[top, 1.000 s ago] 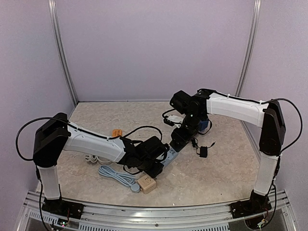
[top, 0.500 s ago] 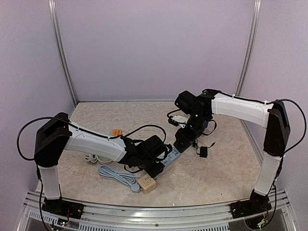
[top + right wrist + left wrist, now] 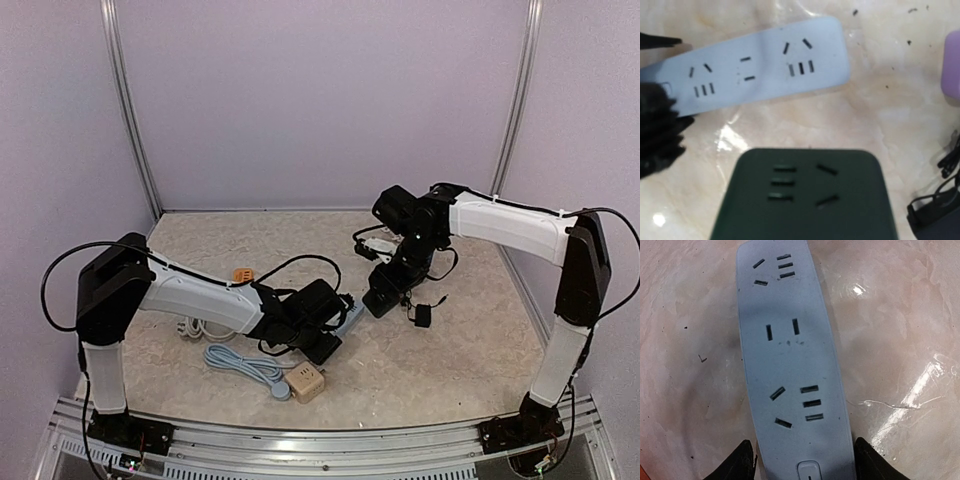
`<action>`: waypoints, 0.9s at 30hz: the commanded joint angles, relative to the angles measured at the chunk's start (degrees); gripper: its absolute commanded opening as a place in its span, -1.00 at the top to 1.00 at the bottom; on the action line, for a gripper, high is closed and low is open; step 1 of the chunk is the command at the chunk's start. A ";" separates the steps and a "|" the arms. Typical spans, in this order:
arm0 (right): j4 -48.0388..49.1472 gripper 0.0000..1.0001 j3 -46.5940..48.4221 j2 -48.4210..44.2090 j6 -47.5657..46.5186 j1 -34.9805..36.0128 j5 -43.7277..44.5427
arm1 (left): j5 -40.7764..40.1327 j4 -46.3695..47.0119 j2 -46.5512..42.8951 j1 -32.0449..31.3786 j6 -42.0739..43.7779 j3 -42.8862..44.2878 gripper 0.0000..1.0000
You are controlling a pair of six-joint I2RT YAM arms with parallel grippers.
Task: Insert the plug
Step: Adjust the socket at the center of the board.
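A light blue power strip [image 3: 790, 355] lies flat on the marbled table, also seen in the top view [image 3: 350, 318] and the right wrist view [image 3: 765, 65]. My left gripper [image 3: 804, 456] straddles its switch end. The fingers [image 3: 742, 462] stand open beside the strip's long edges, with a sliver of table showing at the left one. My right gripper [image 3: 385, 298] is clamped on a dark power strip [image 3: 802, 195] and holds it just above the table to the right of the blue one; its fingers are hidden. A small black plug [image 3: 422, 315] with its cable lies right of that.
A beige cube socket [image 3: 307, 383] and a pale blue cable [image 3: 245, 365] lie near the front. An orange piece [image 3: 241, 274] and white cord [image 3: 195, 328] sit at the left. A purple-blue block [image 3: 428, 262] is behind the right gripper. Pale lavender walls close in the table.
My right gripper has carried the dark power strip slightly to the right. My left jaws have widened around the blue strip.
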 commanded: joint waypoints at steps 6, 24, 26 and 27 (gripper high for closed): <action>4.15 1.00 -1.44 -3.08 1.26 -1.73 -4.54 | 2.07 -4.35 -4.10 3.41 -16.32 -0.87 -0.22; 4.34 1.00 -4.58 -9.73 4.35 -2.43 0.01 | -21.81 -28.59 4.45 6.75 -25.40 23.28 -0.97; 3.87 1.00 -4.93 -11.50 4.47 -2.49 0.90 | -22.06 -23.48 -0.15 6.84 -13.73 20.06 -0.98; 3.76 1.00 -5.17 -12.40 4.44 -2.57 1.16 | -22.34 -19.98 -1.75 6.80 -6.80 17.72 -0.98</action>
